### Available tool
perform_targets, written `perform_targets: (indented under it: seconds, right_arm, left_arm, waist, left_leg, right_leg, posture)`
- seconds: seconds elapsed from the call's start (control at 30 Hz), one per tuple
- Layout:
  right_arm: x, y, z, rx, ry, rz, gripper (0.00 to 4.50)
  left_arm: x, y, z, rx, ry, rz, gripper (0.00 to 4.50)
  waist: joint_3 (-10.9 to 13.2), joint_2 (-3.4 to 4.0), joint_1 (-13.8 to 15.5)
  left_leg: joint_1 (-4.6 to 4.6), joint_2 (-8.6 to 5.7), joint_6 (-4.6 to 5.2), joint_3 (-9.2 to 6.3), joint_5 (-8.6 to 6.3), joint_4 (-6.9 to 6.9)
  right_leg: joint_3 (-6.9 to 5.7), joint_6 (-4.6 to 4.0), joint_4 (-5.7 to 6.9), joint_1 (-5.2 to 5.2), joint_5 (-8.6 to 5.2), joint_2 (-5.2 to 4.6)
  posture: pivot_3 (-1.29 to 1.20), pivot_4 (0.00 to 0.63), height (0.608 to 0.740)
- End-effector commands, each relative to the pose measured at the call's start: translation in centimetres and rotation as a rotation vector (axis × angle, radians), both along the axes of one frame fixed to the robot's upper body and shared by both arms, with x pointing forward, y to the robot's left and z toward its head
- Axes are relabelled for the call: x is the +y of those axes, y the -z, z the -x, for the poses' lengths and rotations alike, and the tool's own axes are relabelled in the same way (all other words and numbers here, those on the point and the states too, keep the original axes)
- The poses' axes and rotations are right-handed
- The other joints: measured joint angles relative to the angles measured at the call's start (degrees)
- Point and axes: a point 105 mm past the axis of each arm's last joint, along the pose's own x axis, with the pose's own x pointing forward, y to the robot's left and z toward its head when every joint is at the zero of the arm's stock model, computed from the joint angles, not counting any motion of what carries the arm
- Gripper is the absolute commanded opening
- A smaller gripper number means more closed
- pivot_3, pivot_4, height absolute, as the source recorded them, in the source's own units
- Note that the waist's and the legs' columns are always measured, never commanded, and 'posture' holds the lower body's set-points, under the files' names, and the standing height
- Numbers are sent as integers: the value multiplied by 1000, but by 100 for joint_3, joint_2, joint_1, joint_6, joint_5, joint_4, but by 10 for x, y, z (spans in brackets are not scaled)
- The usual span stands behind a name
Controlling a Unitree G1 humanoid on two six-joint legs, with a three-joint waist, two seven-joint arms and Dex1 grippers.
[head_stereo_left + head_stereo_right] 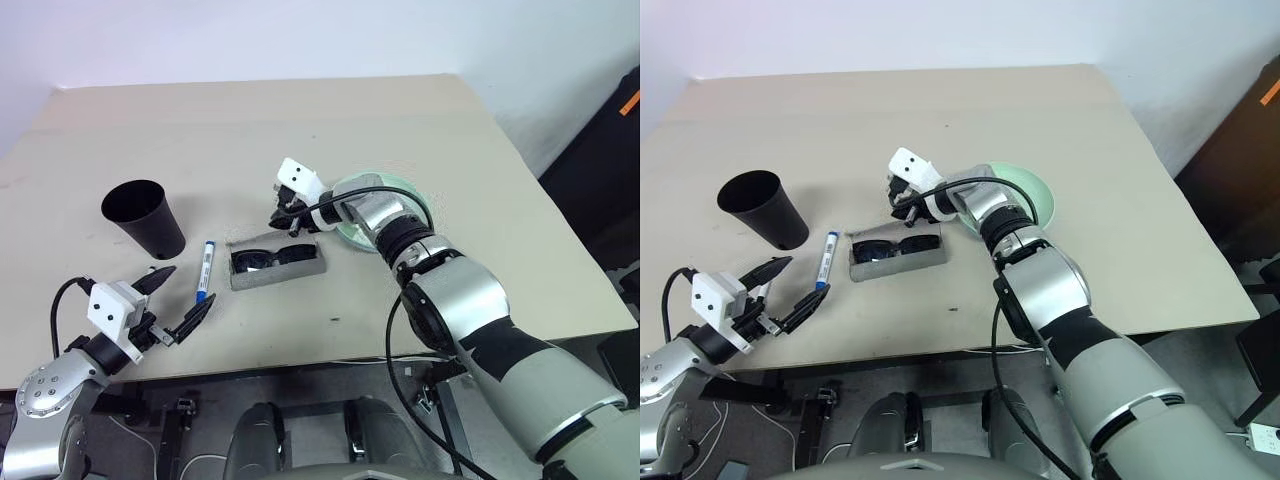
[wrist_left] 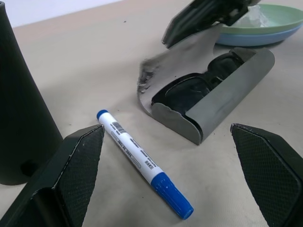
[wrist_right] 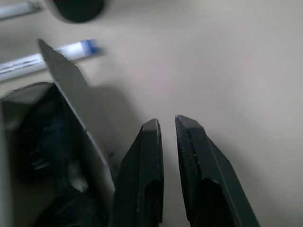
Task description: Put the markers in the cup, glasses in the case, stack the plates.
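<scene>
The black cup (image 1: pixel 145 218) stands upright at the left of the table. A white marker with a blue cap (image 1: pixel 204 270) lies flat between the cup and the grey case (image 1: pixel 277 277). The black glasses (image 1: pixel 272 257) lie inside the case, and its flap (image 2: pixel 184 56) stands up behind them. My right gripper (image 1: pixel 288 218) is slightly open and empty, its tips at the back of that flap. A mint green plate (image 2: pixel 265 14) rests on a light blue plate (image 2: pixel 251 39) just right of the case. Near the front edge, my left gripper (image 1: pixel 170 305) is open and points at the marker.
The table's front edge (image 1: pixel 300 362) runs close behind my left gripper. Something pale and crumpled lies in the green plate (image 2: pixel 253 18). Bare tabletop (image 1: pixel 300 130) stretches behind the cup and case. Dark furniture (image 1: pixel 600 150) stands off the table's right side.
</scene>
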Motion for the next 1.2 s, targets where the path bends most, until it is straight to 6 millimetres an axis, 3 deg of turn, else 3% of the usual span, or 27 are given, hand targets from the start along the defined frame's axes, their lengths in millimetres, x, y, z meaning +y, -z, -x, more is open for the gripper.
perform_targets:
  seconds: [0.03, 0.43, 0.6, 0.77, 0.83, 1.03, 1.1, 1.2]
  right_arm:
    - [-4, 14, 12, 38, -94, 62, 590]
    - [3, 21, 25, 61, -139, -22, 590]
    - [9, -6, 35, 21, -204, -229, 590]
    - [-5, -30, 55, 40, -310, -441, 590]
    - [-9, -27, 59, 52, -309, -468, 590]
    - [-4, 12, 52, 6, -211, -348, 590]
    - [-1, 16, 51, -12, -202, -339, 590]
    - [1, 18, 48, -14, -176, -341, 590]
  left_arm:
    - [-1, -5, 1, -31, 1, -6, 4500]
    - [7, -9, 1, -38, -21, -26, 4500]
    - [10, -17, 4, -62, -47, -1, 4500]
    - [15, -24, 12, -68, -80, 22, 4500]
    - [18, -27, 16, -70, -95, 33, 4500]
    - [35, -22, 23, 22, -209, 114, 4500]
    - [44, -16, 23, 88, -301, 115, 4500]
    - [58, -21, 20, 102, -431, 122, 4500]
  waist:
    - [-1, 0, -1]
    - [-2, -1, 1]
    - [-1, 0, 8]
    - [-1, -1, 20]
    - [-2, -2, 19]
    - [-2, -2, -9]
    - [-2, -1, -11]
    - [-3, -4, 3]
  left_leg:
    - [2, 1, 0, 0, 0, 0]
    - [10, 3, -1, 3, 0, -4]
    - [10, 4, -2, 4, 1, -4]
    - [6, 3, -1, 2, 1, -1]
    - [6, 3, -1, 0, 1, -1]
    - [12, 3, -2, 0, 1, 0]
    - [12, 3, -3, -1, 1, 0]
    - [12, 2, -2, -1, 2, 0]
  right_leg:
    - [0, 0, 1, 1, 0, 0]
    - [2, 0, 5, 3, 0, 1]
    - [2, 0, 5, 4, 0, 0]
    - [1, 2, 5, 3, 1, -1]
    - [-1, 3, 4, 6, 1, -1]
    - [1, -16, 7, 6, -8, -1]
    - [1, -15, 8, 6, -8, 1]
    - [1, -1, 7, 6, -1, 4]
  posture:
    - [0, 150, 726]
    - [0, 150, 726]
    - [0, 150, 726]
    - [0, 150, 726]
    - [0, 150, 726]
    - [0, 150, 726]
    - [0, 150, 726]
    - [0, 150, 726]
